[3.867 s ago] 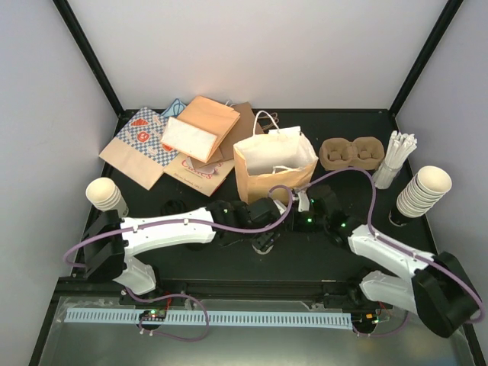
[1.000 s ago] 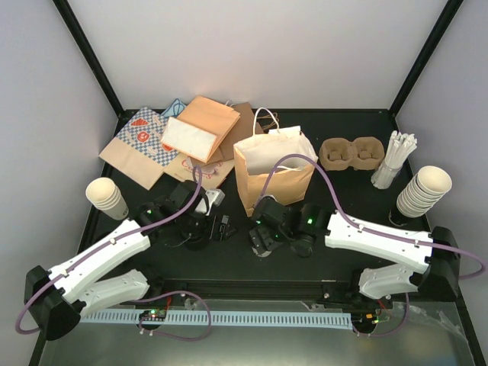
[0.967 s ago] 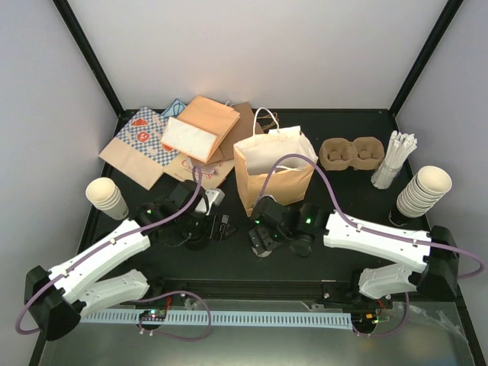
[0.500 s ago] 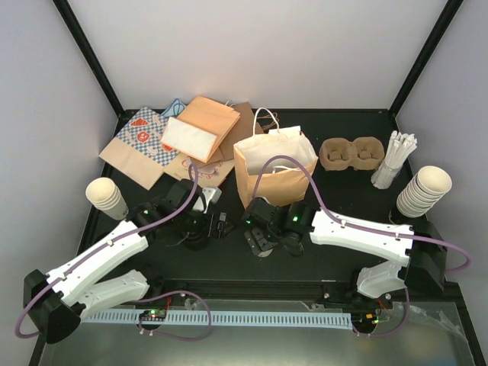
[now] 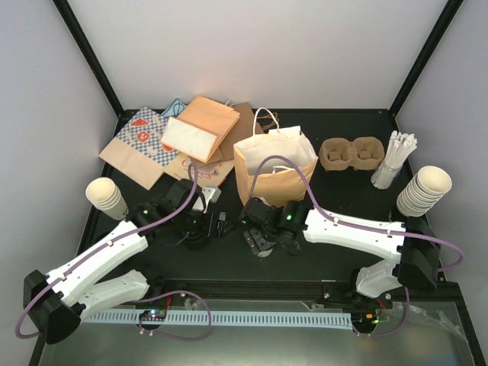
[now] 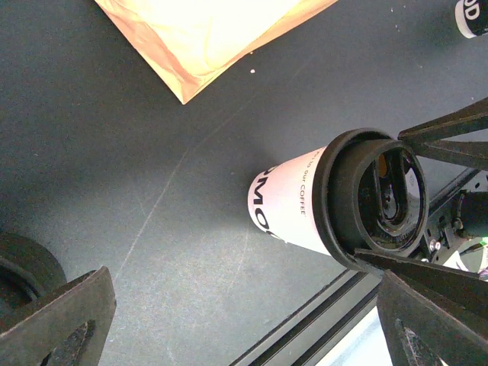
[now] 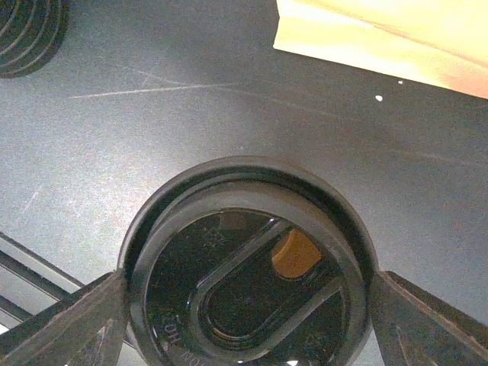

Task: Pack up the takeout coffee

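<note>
1. Black-lidded takeout cup point(image 6: 293, 202) is framed beneath the right claw point(image 7: 248, 278), jaws flanking its lid point(image 7: 229, 191); pinch cannot be told
2. The left claw point(image 6: 244, 276) is held spread wide nearby
3. The pulp carrier point(image 5: 351, 152) is seen well beyond both claws

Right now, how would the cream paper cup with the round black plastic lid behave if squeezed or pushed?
The cream paper cup probably dents under a hard squeeze. Tapering to a narrower base, it may tip if pushed high.
</note>
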{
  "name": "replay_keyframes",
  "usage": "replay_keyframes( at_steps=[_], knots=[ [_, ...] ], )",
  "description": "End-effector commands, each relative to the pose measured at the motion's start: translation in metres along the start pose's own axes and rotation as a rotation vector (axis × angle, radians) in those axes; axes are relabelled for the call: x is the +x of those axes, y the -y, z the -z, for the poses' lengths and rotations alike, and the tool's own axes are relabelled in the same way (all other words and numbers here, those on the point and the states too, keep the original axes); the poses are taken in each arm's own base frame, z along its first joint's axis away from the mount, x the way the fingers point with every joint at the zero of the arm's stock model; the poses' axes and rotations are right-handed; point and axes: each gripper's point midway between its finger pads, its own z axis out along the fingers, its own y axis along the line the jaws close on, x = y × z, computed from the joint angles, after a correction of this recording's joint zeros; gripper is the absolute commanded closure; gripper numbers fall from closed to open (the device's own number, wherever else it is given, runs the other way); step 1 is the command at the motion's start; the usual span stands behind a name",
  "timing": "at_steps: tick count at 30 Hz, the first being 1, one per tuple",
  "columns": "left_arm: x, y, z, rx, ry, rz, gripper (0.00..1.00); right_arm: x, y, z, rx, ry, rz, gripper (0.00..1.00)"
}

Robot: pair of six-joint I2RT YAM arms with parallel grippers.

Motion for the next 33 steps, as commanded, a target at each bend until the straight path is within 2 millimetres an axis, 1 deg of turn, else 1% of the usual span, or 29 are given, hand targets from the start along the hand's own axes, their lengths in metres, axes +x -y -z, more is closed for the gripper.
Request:
replay_keyframes(
  at_steps=[1, 9, 14, 22, 26, 33],
  knots=[
    [-0.008, 0.002, 0.004, -0.005, 0.019, -0.018, 0.03, -0.007, 0.002, 0.005, 0.032, 0.017, 0.008, 0.13],
    [-0.006, 0.000, 0.003, -0.010, 0.012, -0.018, 0.04, -0.005, 0.008, 0.004, 0.088, -0.002, 0.038, 0.13],
    [-0.005, -0.001, 0.002, -0.012, 0.012, -0.015, 0.04, -0.004, 0.007, 0.003, 0.109, -0.011, 0.057, 0.18],
    [-0.004, -0.002, 0.002, -0.013, 0.008, -0.014, 0.03, -0.002, 0.004, 0.000, 0.116, -0.021, 0.070, 0.19],
    [-0.004, -0.003, 0.004, -0.016, 0.014, -0.018, 0.03, -0.005, 0.006, 0.005, 0.118, -0.002, 0.064, 0.20],
    [-0.008, -0.003, 0.010, -0.027, 0.037, -0.021, 0.03, -0.016, 0.005, 0.025, 0.080, 0.072, 0.041, 0.23]
  ],
)
